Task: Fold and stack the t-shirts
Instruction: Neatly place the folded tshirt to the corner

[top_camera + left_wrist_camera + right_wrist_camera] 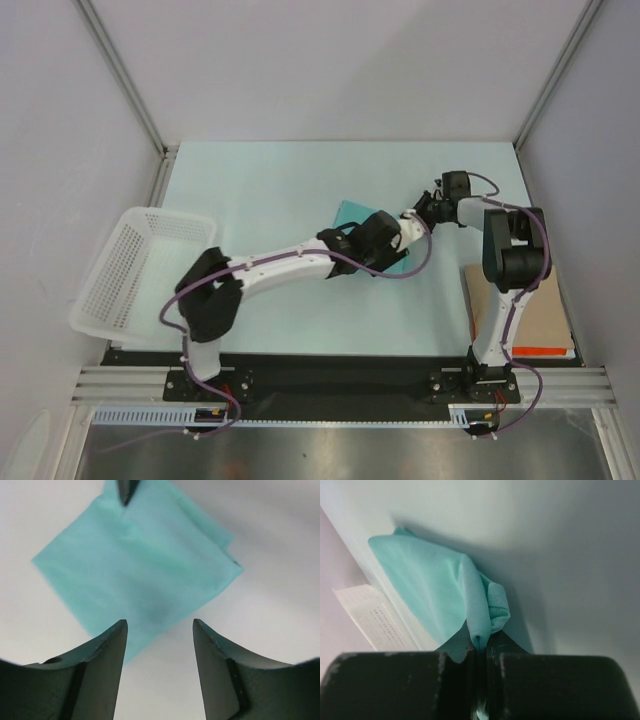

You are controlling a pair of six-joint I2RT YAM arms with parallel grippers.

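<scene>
- The fingers (510, 675) of the right gripper (477, 652) are pressed together, with only a thin slit between them, and a fold of the teal t-shirt (430, 580) is pinched in that slit.
- From the pinch the cloth is seen bunched into a small roll, then spread out flat toward the far corner.
- The fingers (100, 670) of the left gripper (160, 625) are held wide apart, and nothing is gripped between them.
- The left gripper is held above the near corner of the t-shirt; the cloth is not touched.
- The t-shirt is laid folded in a rough square near the middle of the pale table (260, 180), partly hidden under the left arm in the top view.
- A white mesh basket (140, 265) is set at the left edge of the table.
- A brown cardboard sheet (545, 315) is laid at the right edge, beside the right arm's base.
</scene>
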